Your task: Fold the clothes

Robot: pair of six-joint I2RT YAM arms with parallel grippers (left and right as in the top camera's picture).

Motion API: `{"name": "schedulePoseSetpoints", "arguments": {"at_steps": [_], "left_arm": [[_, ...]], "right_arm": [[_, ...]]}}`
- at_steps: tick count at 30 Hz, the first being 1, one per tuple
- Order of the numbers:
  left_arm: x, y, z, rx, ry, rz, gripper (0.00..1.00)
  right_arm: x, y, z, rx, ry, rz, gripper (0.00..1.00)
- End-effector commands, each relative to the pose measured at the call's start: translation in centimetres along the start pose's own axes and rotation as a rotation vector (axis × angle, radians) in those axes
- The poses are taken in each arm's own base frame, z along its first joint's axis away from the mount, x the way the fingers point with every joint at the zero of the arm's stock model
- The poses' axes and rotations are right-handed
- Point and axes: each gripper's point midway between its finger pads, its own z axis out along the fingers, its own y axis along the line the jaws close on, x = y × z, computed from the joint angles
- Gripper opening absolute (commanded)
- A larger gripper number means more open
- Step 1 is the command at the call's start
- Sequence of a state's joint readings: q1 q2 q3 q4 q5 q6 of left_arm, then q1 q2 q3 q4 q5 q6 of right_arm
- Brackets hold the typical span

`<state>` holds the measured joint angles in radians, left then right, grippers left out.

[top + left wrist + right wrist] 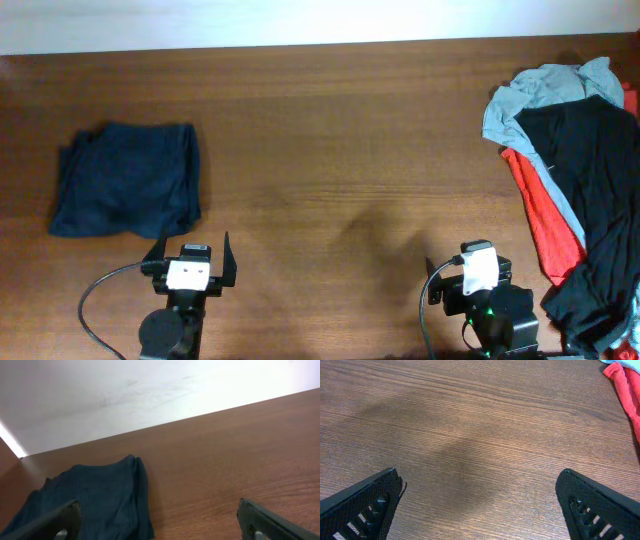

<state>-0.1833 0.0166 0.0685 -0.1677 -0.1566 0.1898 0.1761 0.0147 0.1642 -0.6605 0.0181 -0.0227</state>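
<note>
Overhead view: the black shirt (590,160) lies crumpled at the right edge of the counter (330,150), not folded yet. The left gripper (159,507) and right gripper (477,480) are wide open, holding nothing.

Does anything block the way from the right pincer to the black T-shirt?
Nothing visible does. The right pincer is open over bare table, and the black T-shirt lies on top of the red shirt and grey shirt.
</note>
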Motion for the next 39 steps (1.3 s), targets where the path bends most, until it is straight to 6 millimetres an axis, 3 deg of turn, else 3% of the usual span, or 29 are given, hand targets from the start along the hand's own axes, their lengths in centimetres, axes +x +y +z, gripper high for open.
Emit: {"name": "schedulePoseSetpoints", "arguments": {"at_steps": [1,15,18,21,26,28,32,39], "left_arm": [[0.8,-0.5,0.2,0.017,0.015,-0.006,0.99],[0.8,-0.6,0.2,0.023,0.014,-0.007,0.99],[0.6,-1.3,0.2,0.066,0.006,-0.007,0.99],[0.4,-3.6,-0.1,0.199,-0.011,-0.010,0.99],[0.6,-4.9,-0.3,0.275,0.014,-0.120,0.99],[0.8,-5.1,-0.2,0.287,0.026,-0.132,0.99],[-0.1,-5.4,-0.3,0.309,-0.008,-0.133,0.99],[-4.4,-4.4,-1.0,0.294,-0.116,-0.134,0.99]], "right_arm": [[0.2,-0.5,0.1,0.028,0.002,0.003,0.99],[0.2,-0.6,0.1,0.034,0.001,0.001,0.99],[0.2,-0.6,0.1,0.034,0.001,0.001,0.99],[-0.1,-1.0,0.1,0.059,-0.010,-0.030,0.98],[-3.4,-0.9,-0.2,0.053,-0.143,-0.065,0.99],[-6.2,0.5,-0.8,-0.028,-0.265,-0.073,0.99],[-9.7,3.1,-2.3,-0.171,-0.423,-0.106,0.98],[-10.2,5.0,-3.1,-0.283,-0.460,-0.133,0.98]]}}
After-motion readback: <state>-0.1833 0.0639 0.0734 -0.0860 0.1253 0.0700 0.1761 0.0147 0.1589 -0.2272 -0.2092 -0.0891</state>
